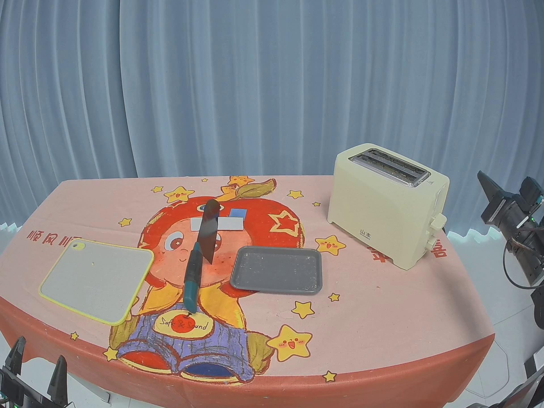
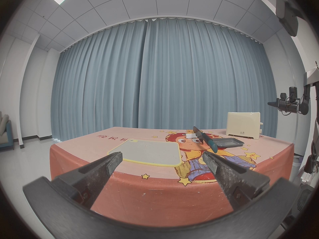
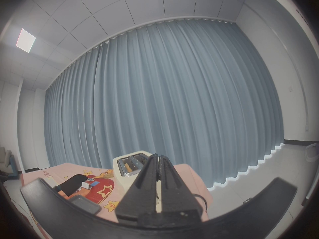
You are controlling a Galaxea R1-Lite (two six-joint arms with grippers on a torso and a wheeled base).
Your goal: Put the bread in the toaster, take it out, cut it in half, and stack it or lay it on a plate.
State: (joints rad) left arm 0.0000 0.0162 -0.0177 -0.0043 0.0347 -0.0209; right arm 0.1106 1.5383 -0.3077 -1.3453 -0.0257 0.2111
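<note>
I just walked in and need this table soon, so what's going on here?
Nothing is being handled right now. The left gripper hangs off the near edge of the table with its jaws open. The right gripper is out to the right of the toaster, off the table, with its jaws shut on nothing. A cutting board, a knife propped with its blade end raised, and a grey tray sit untouched. What the toaster slots hold cannot be told.
</note>
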